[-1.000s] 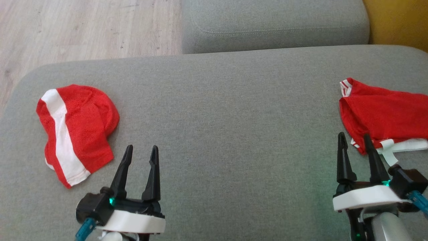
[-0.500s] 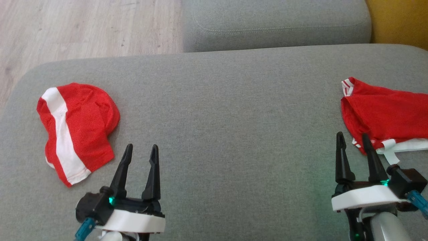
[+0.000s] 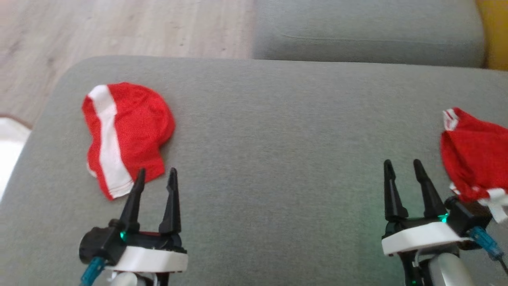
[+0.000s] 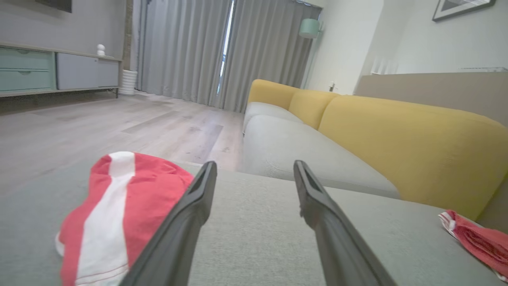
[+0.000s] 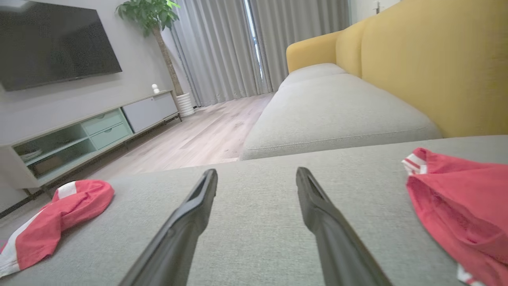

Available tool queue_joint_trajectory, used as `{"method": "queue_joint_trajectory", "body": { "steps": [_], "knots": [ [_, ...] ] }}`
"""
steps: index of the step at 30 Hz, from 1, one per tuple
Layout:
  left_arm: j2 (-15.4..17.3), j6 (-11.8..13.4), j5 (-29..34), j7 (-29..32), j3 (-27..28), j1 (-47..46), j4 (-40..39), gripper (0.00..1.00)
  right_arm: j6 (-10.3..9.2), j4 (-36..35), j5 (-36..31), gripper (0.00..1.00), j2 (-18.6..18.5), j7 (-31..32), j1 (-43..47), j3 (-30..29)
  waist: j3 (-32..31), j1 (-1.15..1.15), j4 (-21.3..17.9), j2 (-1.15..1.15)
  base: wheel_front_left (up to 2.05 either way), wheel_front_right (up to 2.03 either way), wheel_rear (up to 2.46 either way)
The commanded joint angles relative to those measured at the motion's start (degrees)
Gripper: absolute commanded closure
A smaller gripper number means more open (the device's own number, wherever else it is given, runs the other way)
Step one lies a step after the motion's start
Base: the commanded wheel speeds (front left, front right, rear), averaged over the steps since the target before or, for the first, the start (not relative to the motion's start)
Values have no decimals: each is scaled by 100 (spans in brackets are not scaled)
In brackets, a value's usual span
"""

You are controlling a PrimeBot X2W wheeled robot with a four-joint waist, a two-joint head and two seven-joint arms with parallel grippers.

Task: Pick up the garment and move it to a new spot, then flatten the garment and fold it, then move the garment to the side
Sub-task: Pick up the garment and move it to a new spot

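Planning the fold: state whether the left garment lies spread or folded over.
Folded over: the left garment is a compact bundle, layers overlapping.

Room notes for you: living room with a pale wood plank floor (image 3: 119, 28). Your work surface is a wide grey fabric seat cushion (image 3: 278, 139), and a second grey cushion (image 3: 365, 35) adjoins its far edge. A yellow sofa back (image 4: 397, 135) runs along your right. Grey floor-length curtains (image 4: 182, 47) cover the far window, with a thin strip of daylight (image 4: 228, 43) between two panels. Across the floor a dark television (image 5: 51, 43) hangs above a long low cabinet (image 5: 91, 131) with pale green drawers. A leafy plant (image 5: 149, 12) in a white ribbed pot (image 5: 185, 104) stands beside the curtains. A mint lampshade (image 4: 309, 28) and a framed picture (image 4: 460, 6) sit high by the white wall.
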Motion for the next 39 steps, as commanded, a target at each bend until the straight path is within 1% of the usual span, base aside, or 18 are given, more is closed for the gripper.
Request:
{"method": "queue_joint_trajectory", "body": {
  "steps": [1, 9, 14, 21, 26, 30, 33, 39],
  "knots": [
    [7, 21, 89, -29, 295, -242, -204, 0, -4, -192, 42, 0, -29, -63, -42, 192, -21, 0, 297, 0, 0, 0, 0],
    [7, 13, 178, -29, 527, -195, -209, 0, -4, -144, 150, 0, -29, -63, 7, 416, -57, 0, 863, 0, 0, 0, 0],
    [7, 18, 213, -29, 629, -137, -256, 0, -4, -97, 184, 0, -29, -63, 11, 629, -63, 0, 1130, 0, 0, 0, 0],
    [7, 17, 271, -29, 704, -96, -305, 0, -4, -50, 233, 0, -29, -63, 23, 764, -49, 0, 1272, 0, 0, 0, 0],
    [7, -9, 391, -29, 861, -206, -304, 0, -4, -77, 177, 0, -29, -63, -56, 815, 103, 0, 1184, 0, 0, 0, 0],
    [207, -54, 471, -29, 969, -682, 112, 0, -4, -163, 33, 0, -29, -63, -194, 701, 428, 0, 1025, 0, 0, 0, 0],
    [498, -72, 494, 64, 885, -1198, 709, 0, -4, -220, -97, 0, -29, -63, -263, 666, 654, 0, 943, 0, 0, 0, 0],
    [1096, -91, 401, 881, 671, -2368, 1816, 0, -4, -339, -267, 0, -29, -63, -443, 576, 1092, 0, 768, 0, 0, 0, 0]
  ]
}}
